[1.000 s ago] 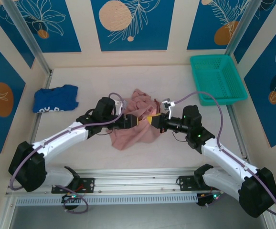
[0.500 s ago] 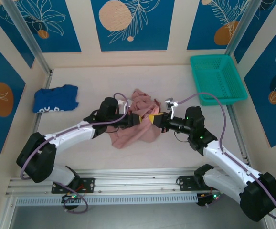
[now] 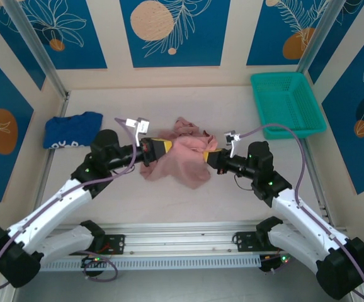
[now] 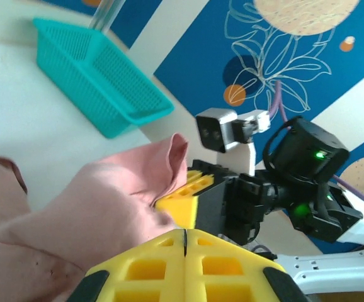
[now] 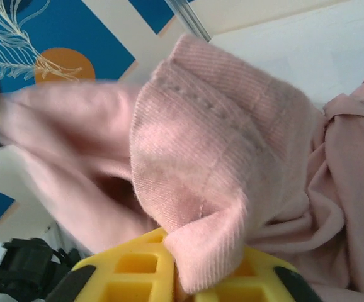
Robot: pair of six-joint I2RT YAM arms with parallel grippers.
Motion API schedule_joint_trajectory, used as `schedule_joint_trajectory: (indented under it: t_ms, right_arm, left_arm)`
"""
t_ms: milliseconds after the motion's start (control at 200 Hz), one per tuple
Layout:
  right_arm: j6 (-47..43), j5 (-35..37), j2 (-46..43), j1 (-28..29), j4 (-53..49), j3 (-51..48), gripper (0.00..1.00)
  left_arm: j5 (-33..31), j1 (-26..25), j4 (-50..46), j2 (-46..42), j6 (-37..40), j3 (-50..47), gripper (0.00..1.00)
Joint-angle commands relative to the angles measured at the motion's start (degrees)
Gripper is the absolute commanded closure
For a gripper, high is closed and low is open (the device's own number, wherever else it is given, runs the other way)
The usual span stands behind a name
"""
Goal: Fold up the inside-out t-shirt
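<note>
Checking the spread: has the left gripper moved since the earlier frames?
Yes. The left gripper, shut on the pink t-shirt, has moved up, higher above the table.

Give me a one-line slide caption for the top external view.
Left gripper and right gripper hold the pink t-shirt spread between them over the table.

From where I stand I count two robot arms, the left arm (image 3: 68,189) and the right arm (image 3: 298,211). Each ends in one yellow-fingered gripper, so two: the left gripper (image 3: 161,146) and the right gripper (image 3: 208,155). There is one table (image 3: 169,104) with two garments on it, one pink t-shirt (image 3: 182,158) and one blue garment (image 3: 73,130), plus one teal basket (image 3: 287,100). Two purple cables (image 3: 276,126) trail the arms. I make out what look like two small white wrist cameras (image 3: 233,136), though they're tiny from here.
</note>
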Motion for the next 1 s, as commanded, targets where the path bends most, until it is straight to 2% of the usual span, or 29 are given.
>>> schedule_joint_trajectory:
  t_ms: [0,90,165,205,300,375,410,500,570,695,780,835,905,995]
  right_arm:
    - [0.09,0.6,1.29,0.03,-1.85,1.23,0.73]
    - [-1.93,1.14,1.8,0.6,-5.69,1.98,0.62]
    - [-4.71,2.93,1.06,0.82,-9.57,2.99,0.61]
    - [-6.01,3.63,0.49,0.78,-10.38,3.06,0.65]
    - [-5.91,5.37,0.35,0.83,-10.83,2.53,0.87]
    - [-4.6,7.26,1.27,0.92,-12.18,2.48,0.91]
    - [-4.44,8.5,1.66,1.04,-13.41,2.69,0.91]
    - [-5.77,12.64,3.06,2.47,-16.83,3.72,0.8]
    - [-6.9,16.73,5.33,5.75,-18.5,4.7,0.69]
    - [-7.22,24.58,12.41,12.19,-18.48,6.49,0.57]
    - [-5.63,26.02,17.35,12.79,-14.41,6.35,0.49]
    - [-4.96,26.55,20.37,12.62,-12.1,6.28,0.48]
    - [-4.08,28.05,24.28,12.06,-11.4,6.91,0.52]
    - [-3.3,28.76,25.62,10.67,-11.62,6.91,0.71]
  left_arm:
    - [-1.18,0.31,-1.84,-3.74,10.23,-1.91,1.0]
    - [-1.5,0.31,-3.24,-5.48,14.55,-3.26,1.0]
    - [-2.48,0.31,-5.06,-5.67,17.74,-3.6,1.0]
    - [-4.02,0.31,-6.16,-5.13,18.54,-3.58,1.0]
    - [-7.07,0.22,-9.55,-1.19,18.15,-2.64,1.0]
    - [-10.29,-0.69,-13.65,4.21,16.5,-1.13,1.0]
    - [-11.71,-1.64,-15.96,7.08,16.64,-0.05,0.94]
    - [-17.04,-5.04,-22.04,14.71,17.53,2.89,0.8]
    - [-19.42,-7.72,-22.42,19.04,16.97,3.61,0.7]
    - [-20.79,-10.06,-18.2,24.76,10.96,2.92,0.58]
    - [-20.06,-10.43,-13.04,28.31,5.56,1.4,0.52]
    - [-20.14,-11.15,-11.25,30.6,3.8,1.4,0.49]
    - [-21.31,-12.02,-10.24,33.13,2.63,1.97,0.47]
    - [-23.06,-12.36,-10.4,36.47,1.95,3.47,0.46]
